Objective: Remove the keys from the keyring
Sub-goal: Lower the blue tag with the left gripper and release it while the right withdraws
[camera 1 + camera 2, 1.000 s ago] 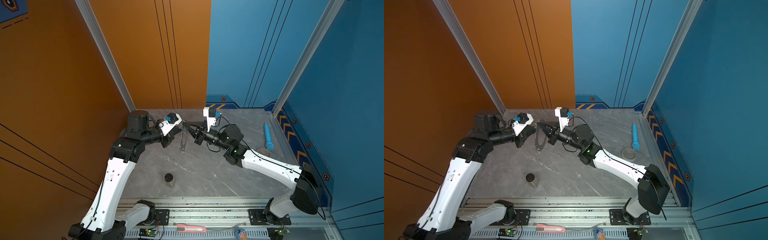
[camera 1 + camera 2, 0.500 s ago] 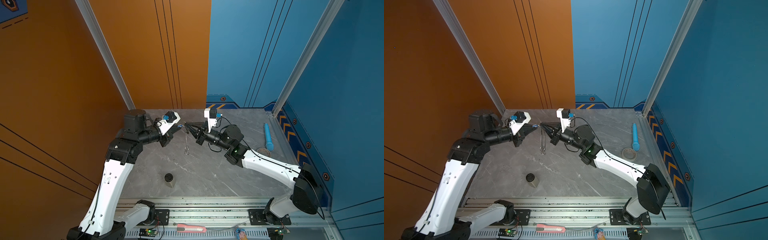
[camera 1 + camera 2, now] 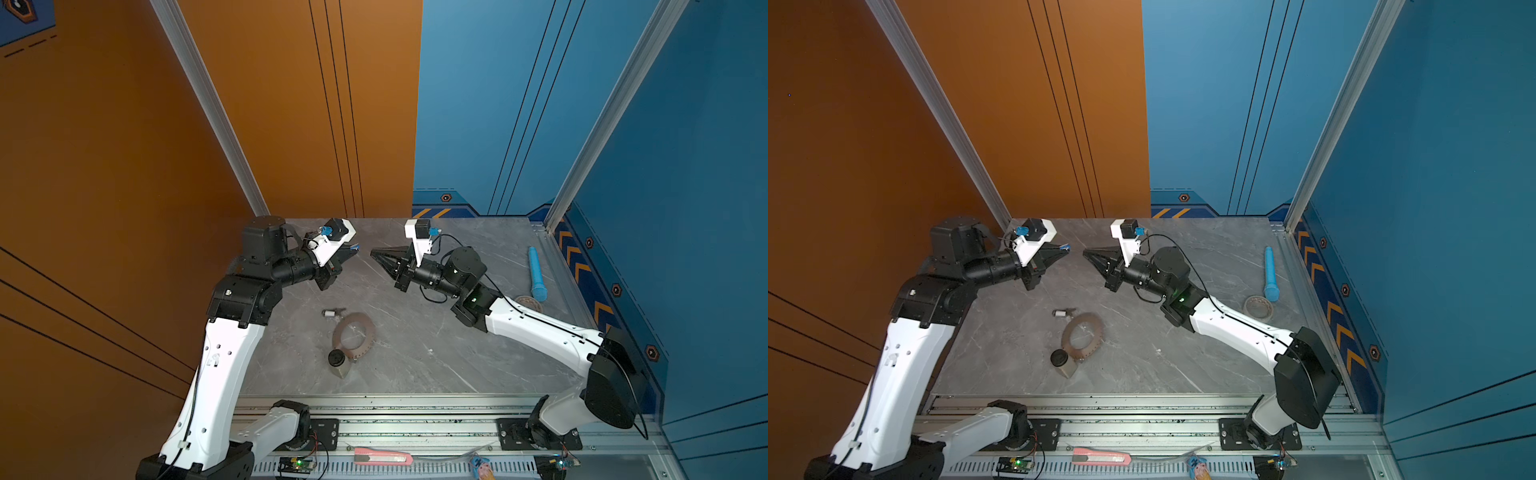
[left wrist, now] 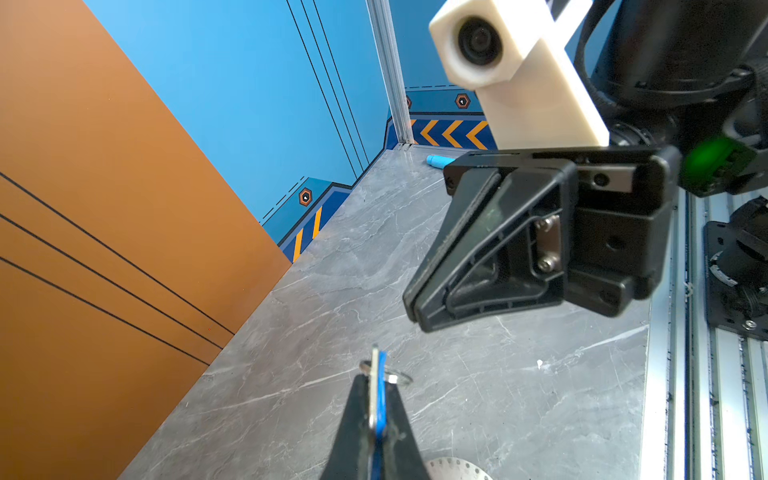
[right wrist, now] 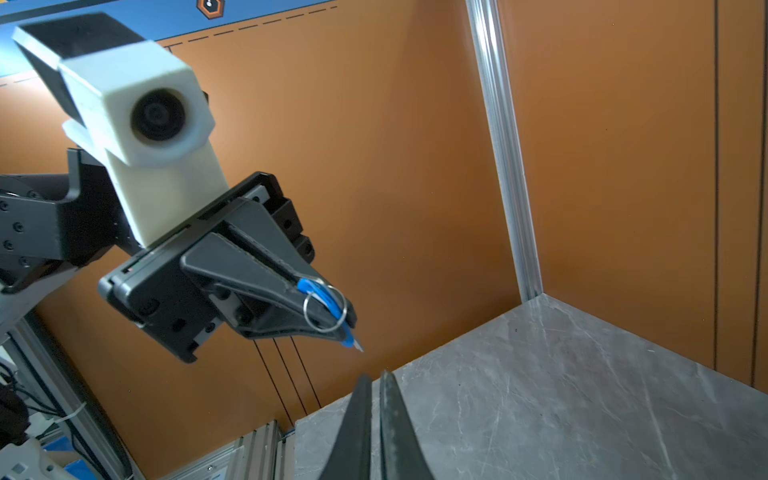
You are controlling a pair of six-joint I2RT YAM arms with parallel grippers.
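Where clamped, blue key (image 5: 323, 296) seemingly parallels left pincer (image 5: 350, 323).

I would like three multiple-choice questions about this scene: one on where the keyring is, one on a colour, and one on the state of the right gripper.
1. Where is the keyring?
A. flat on the table, beside the small black-capped bottle
B. in the right gripper
C. in the left gripper

2. Which colour is the key tag that the left gripper holds?
A. black
B. blue
C. red

3. How is the right gripper?
A. wide open
B. shut on the keyring
C. shut and empty

Answers:
1 A: both top views show it lying flat, away from both grippers.
2 B: blue plastic shows between the fingers, with a small metal loop.
3 C: its fingers meet with nothing between them.
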